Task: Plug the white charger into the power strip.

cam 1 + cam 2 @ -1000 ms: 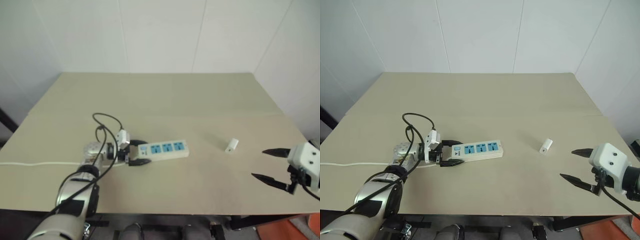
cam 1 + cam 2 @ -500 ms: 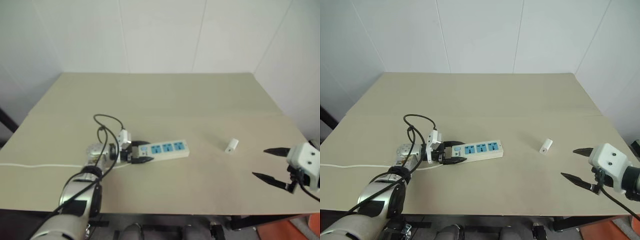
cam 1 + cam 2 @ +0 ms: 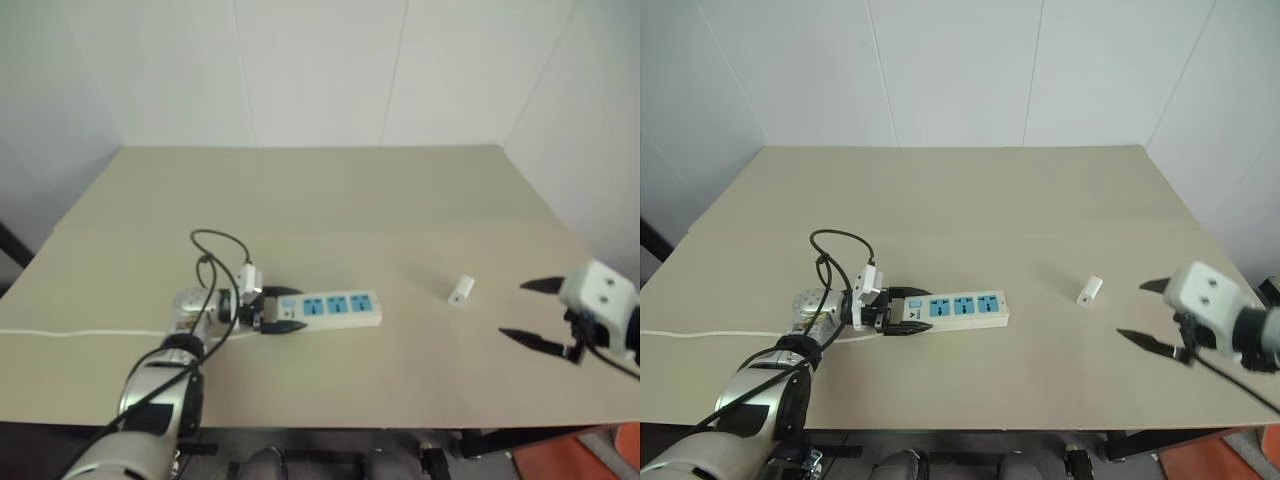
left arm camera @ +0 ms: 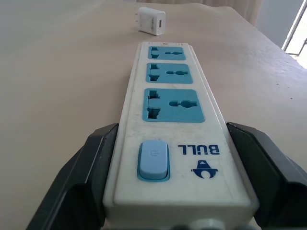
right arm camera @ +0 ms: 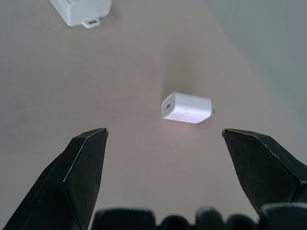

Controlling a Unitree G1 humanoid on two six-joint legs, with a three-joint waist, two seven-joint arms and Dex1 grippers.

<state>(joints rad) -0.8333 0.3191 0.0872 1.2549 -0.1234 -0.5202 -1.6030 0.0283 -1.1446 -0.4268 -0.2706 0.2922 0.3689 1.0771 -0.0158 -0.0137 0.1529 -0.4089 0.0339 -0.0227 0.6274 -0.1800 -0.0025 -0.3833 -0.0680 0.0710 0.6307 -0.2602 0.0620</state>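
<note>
The power strip (image 3: 335,308) lies flat on the beige table (image 3: 330,200), in the left half, with its long side running left to right. The left gripper (image 3: 283,311) is closed on the switch end of the strip: in the left wrist view one black finger (image 4: 81,187) presses on each long side of the white bar, next to the small blue switch (image 4: 153,160). The three blue outlets (image 4: 166,76) face up and are all free. A thin white cord (image 3: 80,332) goes from this end of the strip toward the left edge of the table.

The white charger (image 3: 460,291) lies on its side on the table, well apart from the strip, to the right of its far end. Nothing touches it.

The right gripper (image 3: 538,315) hangs above the table near the right edge, with its two black fingers (image 5: 79,177) spread wide and holding nothing. The charger is just beyond the fingertips, to the left of them in the head views. In the right wrist view it sits in front of the open jaws, in line with the gap between them but not yet inside it, and its two prongs point to the side
</note>
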